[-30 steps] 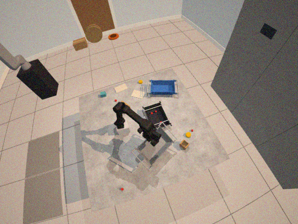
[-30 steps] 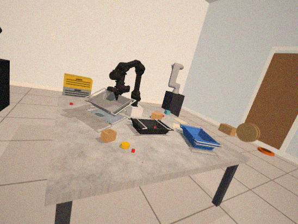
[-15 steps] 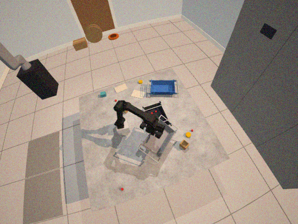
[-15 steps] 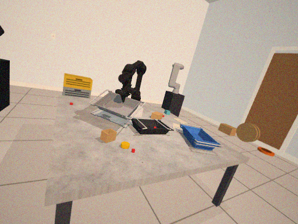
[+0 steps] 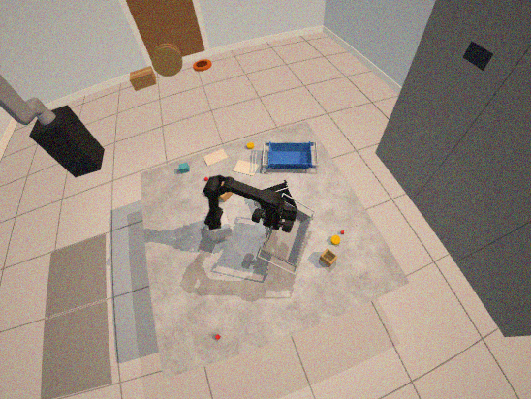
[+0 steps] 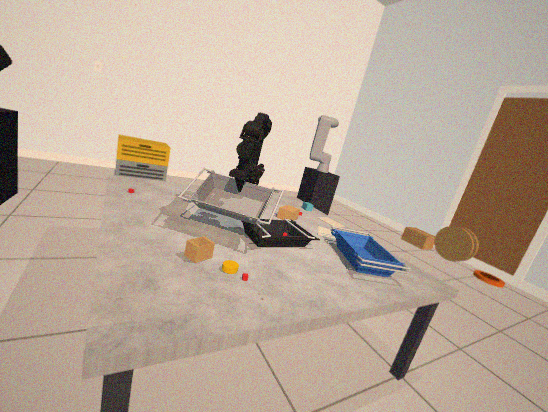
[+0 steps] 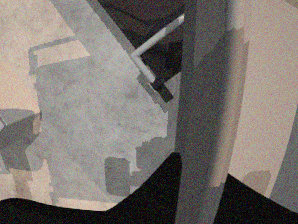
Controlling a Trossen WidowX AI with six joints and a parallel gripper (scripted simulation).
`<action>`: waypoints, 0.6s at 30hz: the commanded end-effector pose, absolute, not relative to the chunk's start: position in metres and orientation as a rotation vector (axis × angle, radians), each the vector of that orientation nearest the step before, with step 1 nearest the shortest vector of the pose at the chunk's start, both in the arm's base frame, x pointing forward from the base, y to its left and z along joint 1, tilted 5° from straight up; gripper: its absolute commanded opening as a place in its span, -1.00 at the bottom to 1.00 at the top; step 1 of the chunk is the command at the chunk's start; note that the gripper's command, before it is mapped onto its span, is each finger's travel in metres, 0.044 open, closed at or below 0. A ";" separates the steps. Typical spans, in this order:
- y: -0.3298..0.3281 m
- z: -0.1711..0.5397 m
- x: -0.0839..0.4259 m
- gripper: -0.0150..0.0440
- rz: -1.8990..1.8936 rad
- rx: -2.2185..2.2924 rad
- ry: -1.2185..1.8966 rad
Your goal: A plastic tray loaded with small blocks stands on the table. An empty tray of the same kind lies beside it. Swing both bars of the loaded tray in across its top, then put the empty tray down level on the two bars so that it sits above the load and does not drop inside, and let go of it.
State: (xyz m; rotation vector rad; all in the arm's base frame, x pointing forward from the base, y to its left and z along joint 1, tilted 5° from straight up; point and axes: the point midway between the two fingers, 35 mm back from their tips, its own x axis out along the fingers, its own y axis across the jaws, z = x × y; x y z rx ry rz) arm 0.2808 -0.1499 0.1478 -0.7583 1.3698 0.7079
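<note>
The grey empty tray (image 5: 291, 244) (image 6: 250, 206) (image 7: 202, 100) hangs above the table, its wire bars out at its ends. My gripper (image 5: 274, 224) (image 6: 240, 186) (image 7: 184, 160) is shut on its long side wall. The black loaded tray (image 5: 289, 195) (image 6: 272, 241) stands on the table beyond and lower. The grey tray's end and the arm cover part of it in the top view. A red block (image 6: 285, 234) shows inside it. A wire bar (image 6: 300, 229) lies across its right end in the exterior view; the other bar is hard to tell from the grey tray's bar.
A blue tray (image 5: 291, 156) (image 6: 367, 252) with wire bars stands past the black tray. A small wooden box (image 5: 327, 258) (image 6: 199, 249), a yellow disc (image 5: 335, 240) (image 6: 230, 267) and a red block (image 5: 342, 232) (image 6: 245, 276) lie beside the work area. A teal block (image 5: 183, 168) (image 6: 307, 206) lies farther off.
</note>
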 end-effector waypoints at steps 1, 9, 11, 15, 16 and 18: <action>-0.138 0.154 0.288 -0.49 0.731 -0.824 1.345; -0.110 0.155 0.298 -0.49 0.811 -0.910 1.311; -0.103 0.155 0.300 -0.49 0.831 -0.932 1.301; -0.089 0.156 0.304 -0.49 0.871 -0.975 1.282; -0.085 0.156 0.305 -0.49 0.880 -0.986 1.277; -0.078 0.156 0.307 -0.49 0.900 -1.007 1.267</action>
